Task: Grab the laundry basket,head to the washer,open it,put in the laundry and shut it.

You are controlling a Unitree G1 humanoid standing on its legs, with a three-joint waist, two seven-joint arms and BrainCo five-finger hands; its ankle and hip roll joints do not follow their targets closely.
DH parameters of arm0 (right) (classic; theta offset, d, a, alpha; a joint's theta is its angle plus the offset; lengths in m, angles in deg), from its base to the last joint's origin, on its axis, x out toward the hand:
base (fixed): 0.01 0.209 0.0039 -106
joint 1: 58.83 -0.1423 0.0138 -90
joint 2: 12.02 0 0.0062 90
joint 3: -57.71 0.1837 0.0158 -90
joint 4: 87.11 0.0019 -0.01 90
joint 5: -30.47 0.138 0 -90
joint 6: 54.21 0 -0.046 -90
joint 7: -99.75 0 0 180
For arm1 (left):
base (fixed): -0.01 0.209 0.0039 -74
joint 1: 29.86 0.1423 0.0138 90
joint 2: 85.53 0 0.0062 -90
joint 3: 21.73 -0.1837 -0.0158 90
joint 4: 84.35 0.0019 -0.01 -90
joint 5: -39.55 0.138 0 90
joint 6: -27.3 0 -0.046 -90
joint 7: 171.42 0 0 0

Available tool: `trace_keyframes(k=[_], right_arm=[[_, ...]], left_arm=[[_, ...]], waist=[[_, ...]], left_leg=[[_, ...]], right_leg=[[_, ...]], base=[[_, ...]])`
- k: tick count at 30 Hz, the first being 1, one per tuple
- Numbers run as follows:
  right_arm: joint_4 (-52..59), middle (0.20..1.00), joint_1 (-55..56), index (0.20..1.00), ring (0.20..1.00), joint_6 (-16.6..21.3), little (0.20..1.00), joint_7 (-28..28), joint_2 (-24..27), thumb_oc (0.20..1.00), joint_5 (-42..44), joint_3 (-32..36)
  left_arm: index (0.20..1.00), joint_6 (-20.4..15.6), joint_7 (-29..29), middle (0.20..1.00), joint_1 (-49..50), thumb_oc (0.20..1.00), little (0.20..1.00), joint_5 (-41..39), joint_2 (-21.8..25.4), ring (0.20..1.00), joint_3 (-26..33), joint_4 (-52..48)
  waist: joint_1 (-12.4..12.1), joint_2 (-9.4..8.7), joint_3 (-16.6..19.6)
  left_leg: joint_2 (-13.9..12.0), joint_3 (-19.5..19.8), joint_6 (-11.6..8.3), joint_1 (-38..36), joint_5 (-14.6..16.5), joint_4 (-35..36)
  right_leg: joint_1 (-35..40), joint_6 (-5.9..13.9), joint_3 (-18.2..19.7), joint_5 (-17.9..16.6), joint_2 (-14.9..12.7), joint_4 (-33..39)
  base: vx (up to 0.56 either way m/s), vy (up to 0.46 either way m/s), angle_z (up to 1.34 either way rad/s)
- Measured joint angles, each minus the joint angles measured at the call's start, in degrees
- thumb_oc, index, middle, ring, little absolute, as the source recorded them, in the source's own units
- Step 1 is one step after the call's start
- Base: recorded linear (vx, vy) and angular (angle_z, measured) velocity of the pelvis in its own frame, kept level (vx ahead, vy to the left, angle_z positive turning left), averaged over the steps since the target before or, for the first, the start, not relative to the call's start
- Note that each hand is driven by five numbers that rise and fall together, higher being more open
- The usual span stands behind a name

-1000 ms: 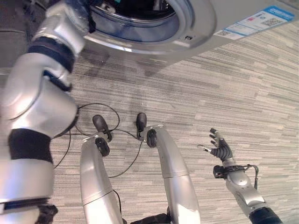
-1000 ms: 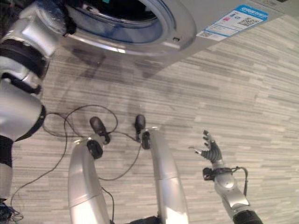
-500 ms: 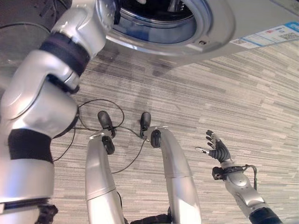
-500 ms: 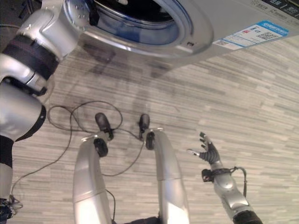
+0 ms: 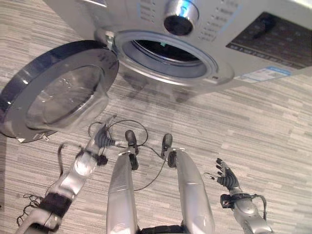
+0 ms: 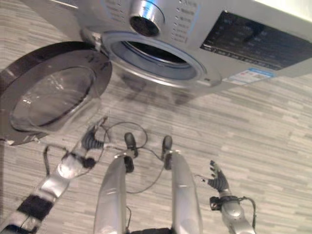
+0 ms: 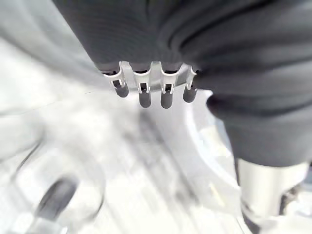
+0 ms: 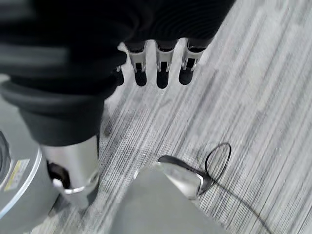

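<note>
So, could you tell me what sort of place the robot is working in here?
Probably a laundry area, at home or in a test room. A front-loading washer stands on grey striped flooring, its round glass door swung wide open beside the drum opening.

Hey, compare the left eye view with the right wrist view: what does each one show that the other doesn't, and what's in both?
Left eye view alone: the washer with its round door swung open to the robot's left, the drum opening, the control knob above it, and the left hand, open, below the door. Right wrist view alone: a close look along the right hand, its fingers straight and holding nothing. Both: the right hand and the striped floor.
</note>
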State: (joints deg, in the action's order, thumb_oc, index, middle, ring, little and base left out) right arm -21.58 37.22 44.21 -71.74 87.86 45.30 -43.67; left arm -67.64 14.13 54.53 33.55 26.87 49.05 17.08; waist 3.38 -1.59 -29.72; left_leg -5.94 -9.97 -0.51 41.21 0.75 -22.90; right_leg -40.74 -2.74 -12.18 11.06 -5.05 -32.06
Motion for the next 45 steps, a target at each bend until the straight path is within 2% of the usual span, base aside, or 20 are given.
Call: trace_keyframes(k=[5,6,8,9,11,12,13,15,18,19,21,22,24,25,27,28,31,35,38,45], right_arm=[[-8.50,1.000,-4.88,1.000,1.000,-0.49,1.000,0.01,-0.96,1.000,-1.25,-2.00],[-10.23,1.000,-4.58,1.000,1.000,-0.55,1.000,-0.09,-0.90,1.000,-2.25,-2.73],[-12.87,1.000,-5.02,1.000,1.000,-0.52,1.000,-0.14,-1.15,1.000,-2.30,-3.62],[-18.22,1.000,-6.28,1.000,1.000,-0.85,1.000,-0.14,-2.43,1.000,-2.80,-4.37],[-21.38,1.000,-6.34,1.000,1.000,-0.76,1.000,-0.31,-3.65,1.000,-3.56,-6.19],[-21.83,1.000,-6.54,1.000,1.000,-0.77,1.000,-0.32,-3.71,1.000,-3.70,-6.53],[-26.70,1.000,-7.82,1.000,1.000,-0.90,1.000,-0.42,-5.61,1.000,-4.54,-6.81],[-29.19,1.000,-7.77,1.000,1.000,-0.81,1.000,-0.22,-7.10,1.000,-5.08,-6.80],[-31.13,1.000,-7.72,1.000,1.000,-0.95,1.000,0.09,-7.92,1.000,-6.60,-6.59],[-31.02,1.000,-7.65,1.000,1.000,-1.69,1.000,0.12,-7.57,1.000,-7.36,-6.58],[-30.56,1.000,-7.82,1.000,1.000,-2.23,1.000,0.04,-7.54,1.000,-8.61,-6.41],[-30.31,1.000,-6.73,1.000,1.000,-2.47,1.000,0.03,-7.50,1.000,-9.04,-6.30],[-30.15,1.000,-6.11,1.000,1.000,-2.72,1.000,-0.27,-6.73,1.000,-10.13,-4.93],[-30.16,1.000,-5.85,1.000,1.000,-3.59,1.000,-1.43,-5.79,1.000,-11.43,-4.79],[-30.40,1.000,-3.34,1.000,1.000,-3.64,1.000,-2.04,-4.42,1.000,-12.86,-3.64],[-31.35,1.000,-1.51,1.000,1.000,-4.35,1.000,-2.59,-2.80,1.000,-13.79,-3.50],[-32.69,1.000,1.70,1.000,1.000,-4.91,1.000,-3.96,-3.92,1.000,-14.90,-3.36],[-33.89,1.000,2.89,1.000,1.000,-4.89,1.000,-5.08,-7.71,1.000,-15.07,-3.41],[-33.57,1.000,2.16,1.000,1.000,-4.87,1.000,-6.02,-7.56,1.000,-15.12,-3.92],[-33.14,1.000,0.08,1.000,1.000,-5.01,1.000,-6.48,-5.38,1.000,-15.64,-6.67]], left_arm=[[1.000,-1.07,-4.10,1.000,3.38,1.000,1.000,-5.43,-1.88,1.000,-2.38,-1.38],[1.000,-1.21,-4.99,1.000,4.28,1.000,1.000,-5.79,-2.99,1.000,-2.62,-1.30],[1.000,-1.48,-5.84,1.000,5.00,1.000,1.000,-7.14,-4.16,1.000,-2.76,-0.53],[1.000,-1.90,-6.09,1.000,4.84,1.000,1.000,-7.03,-7.03,1.000,-2.91,3.44],[1.000,-2.28,-6.08,1.000,6.36,1.000,1.000,-6.99,-8.52,1.000,-4.45,6.11],[1.000,-2.35,-6.14,1.000,6.47,1.000,1.000,-6.96,-8.76,1.000,-4.51,6.57],[1.000,-2.24,-5.66,1.000,5.87,1.000,1.000,-6.85,-13.75,1.000,-3.41,14.05],[1.000,-2.39,-4.31,1.000,5.46,1.000,1.000,-5.59,-16.51,1.000,-3.99,18.12],[1.000,-1.90,-1.58,1.000,2.76,1.000,1.000,-2.19,-18.75,1.000,-3.55,23.32],[1.000,-0.81,-0.19,1.000,1.53,1.000,1.000,-0.47,-18.53,1.000,-2.30,25.08],[1.000,-0.16,0.98,1.000,2.21,1.000,1.000,0.59,-17.06,1.000,1.85,25.44],[1.000,0.37,2.37,1.000,2.84,1.000,1.000,1.27,-14.87,1.000,4.80,25.69],[1.000,0.39,3.82,1.000,2.97,1.000,1.000,2.17,-13.55,1.000,8.71,25.65],[1.000,0.74,5.00,1.000,3.35,1.000,1.000,2.31,-11.88,1.000,13.16,25.89],[1.000,1.37,6.17,1.000,2.80,1.000,1.000,2.10,-11.50,1.000,16.84,25.48],[1.000,1.41,7.00,1.000,1.83,1.000,1.000,1.81,-11.66,1.000,18.24,25.00],[1.000,1.56,7.71,1.000,1.32,1.000,1.000,1.36,-8.96,1.000,20.79,22.66],[1.000,1.96,10.22,1.000,0.42,1.000,1.000,1.55,-2.68,1.000,23.60,21.55],[1.000,2.04,10.67,1.000,-1.00,1.000,1.000,1.58,1.17,1.000,22.89,26.55],[1.000,3.88,7.45,1.000,-10.51,1.000,1.000,1.35,1.40,1.000,12.84,37.36]], waist=[[-0.88,1.67,0.56],[-1.11,2.71,1.64],[-1.11,3.89,3.02],[-0.94,4.97,4.26],[-1.93,5.57,8.56],[-1.92,5.57,9.01],[-1.96,6.09,11.51],[-2.53,6.15,13.42],[-2.87,5.12,14.73],[-2.97,4.04,15.12],[-3.04,2.57,15.40],[-2.69,0.95,17.06],[-2.62,0.66,18.67],[-2.63,1.05,19.31],[-2.15,2.67,21.24],[-1.91,4.83,22.84],[-1.11,5.51,25.36],[-0.65,4.22,26.09],[-0.64,4.86,26.36],[-0.02,5.53,25.65]], left_leg=[[0.59,-0.73,-0.67,-11.39,-3.80,11.80],[0.48,-1.59,-0.37,-14.72,-6.14,14.03],[0.79,-1.60,-0.52,-18.18,-6.30,16.10],[1.23,-1.36,-0.65,-22.66,-6.91,18.37],[1.50,-1.13,-0.68,-24.20,-6.88,20.02],[1.53,-1.01,-0.68,-24.43,-6.88,20.25],[2.06,0.07,-1.24,-28.13,-7.49,22.52],[2.58,1.70,-1.99,-29.75,-8.14,23.29],[2.94,0.70,-4.36,-30.37,-9.75,22.22],[2.15,-3.98,-3.69,-30.15,-8.46,19.28],[-0.71,-5.12,-4.22,-29.95,-7.00,12.89],[-3.18,-3.98,-4.43,-29.34,-6.82,8.51],[-4.86,2.21,-4.53,-29.78,-6.79,6.31],[-6.73,5.25,-5.41,-32.25,-6.10,6.18],[-8.40,4.85,-5.86,-36.25,-6.59,11.63],[-8.73,2.90,-6.40,-39.28,-8.94,16.97],[-5.86,0.00,-5.25,-45.56,-9.61,28.19],[-2.32,-0.41,-4.41,-45.84,-9.03,28.29],[-1.81,-1.77,-4.04,-45.28,-8.78,28.28],[-2.58,-2.00,-4.08,-41.02,-8.77,28.56]], right_leg=[[11.58,1.32,0.35,-5.46,1.98,13.04],[15.80,1.50,0.24,-6.72,2.36,16.41],[19.93,1.85,-0.37,-7.43,2.47,19.71],[25.53,2.23,-1.01,-8.84,2.81,23.83],[27.50,2.37,-1.25,-8.88,2.91,26.24],[27.85,2.37,-1.32,-8.90,2.96,26.61],[33.32,2.62,-2.50,-10.47,3.33,31.45],[37.20,2.60,-4.78,-10.50,3.52,33.71],[41.82,1.75,-10.34,-10.29,3.53,36.19],[43.31,0.37,-11.96,-9.56,2.80,36.01],[45.35,-1.00,-11.65,-8.55,2.57,35.77],[46.24,-0.76,-11.37,-7.62,1.91,35.71],[46.17,-0.08,-10.67,-7.74,1.11,34.43],[47.20,0.54,-8.84,-7.75,1.19,34.27],[48.30,1.69,-8.56,-7.98,0.97,34.54],[48.73,3.37,-8.76,-7.83,1.09,34.56],[49.95,6.28,-8.93,-9.41,-0.37,37.01],[49.67,8.40,-8.55,-9.99,-4.03,37.07],[48.37,9.29,-7.16,-10.66,-4.71,37.08],[43.19,8.58,-5.62,-12.52,-3.81,37.07]], base=[[0.08,-0.015,-0.16],[0.09,-0.059,-0.01],[0.07,-0.060,0.11],[0.03,-0.054,0.17],[0.04,-0.051,0.09],[-0.01,-0.081,0.20],[-0.07,-0.098,0.36],[-0.08,-0.102,0.73],[-0.03,-0.038,0.88],[0.05,0.002,0.65],[0.07,0.065,0.13],[0.15,0.203,-0.04],[0.15,0.185,-0.28],[0.14,0.161,-0.52],[0.15,0.173,-0.21],[0.08,0.177,0.15],[0.06,0.148,0.05],[0.06,0.148,-0.03],[0.02,0.128,-0.20],[-0.05,0.059,-0.09]])
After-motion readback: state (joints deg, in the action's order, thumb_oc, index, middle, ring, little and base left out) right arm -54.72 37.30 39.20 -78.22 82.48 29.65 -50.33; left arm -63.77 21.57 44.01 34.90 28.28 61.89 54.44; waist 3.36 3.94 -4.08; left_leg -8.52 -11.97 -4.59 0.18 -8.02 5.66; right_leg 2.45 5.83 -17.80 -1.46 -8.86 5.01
